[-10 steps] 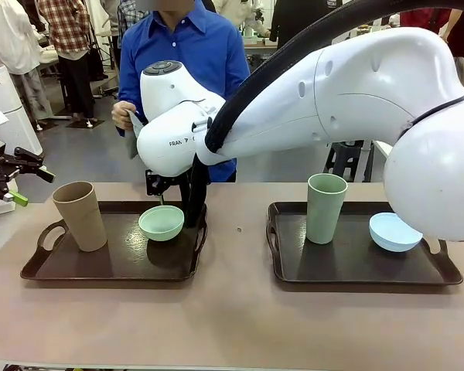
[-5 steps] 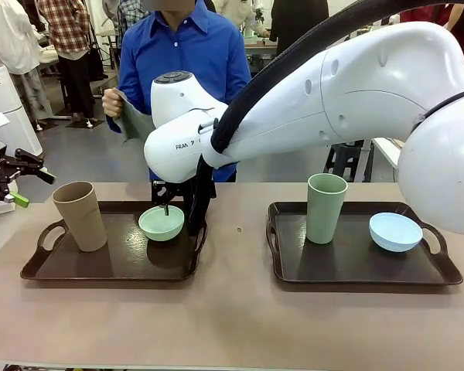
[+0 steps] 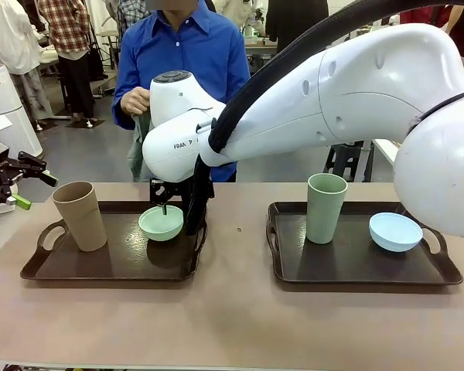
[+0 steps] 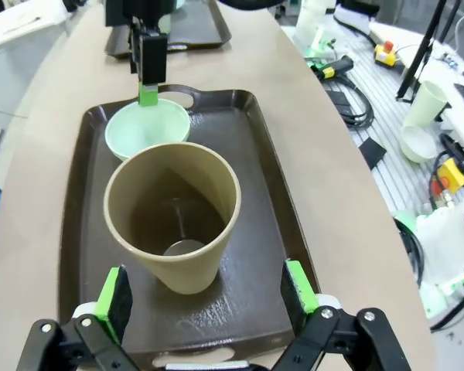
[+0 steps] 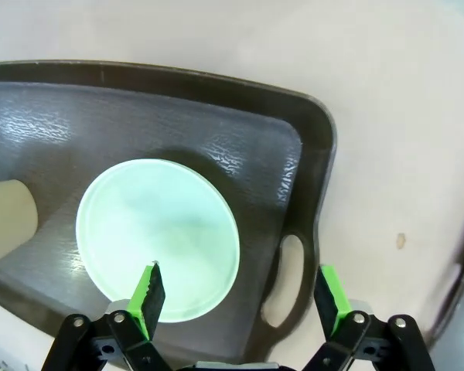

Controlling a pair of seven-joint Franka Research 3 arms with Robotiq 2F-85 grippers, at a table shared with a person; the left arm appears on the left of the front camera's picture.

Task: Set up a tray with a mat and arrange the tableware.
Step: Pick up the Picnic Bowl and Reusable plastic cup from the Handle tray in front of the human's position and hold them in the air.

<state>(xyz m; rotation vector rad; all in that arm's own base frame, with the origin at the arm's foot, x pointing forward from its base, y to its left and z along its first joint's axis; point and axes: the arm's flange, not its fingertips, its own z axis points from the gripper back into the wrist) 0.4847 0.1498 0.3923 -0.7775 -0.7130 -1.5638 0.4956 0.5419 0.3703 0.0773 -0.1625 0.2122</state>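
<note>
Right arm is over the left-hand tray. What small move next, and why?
Probably lower slightly and close the right gripper: its open fingers straddle the rim of the mint green bowl, one inside, one outside, so closing should pinch it.

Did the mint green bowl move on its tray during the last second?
No. The mint green bowl stays at the same spot on the left tray, just as far from the tan cup as before.

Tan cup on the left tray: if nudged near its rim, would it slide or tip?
Probably tip: the tan cup is tall and narrows to a small base. It is empty, so likely light. The tray looks glossy, so a low push might slide it.
</note>
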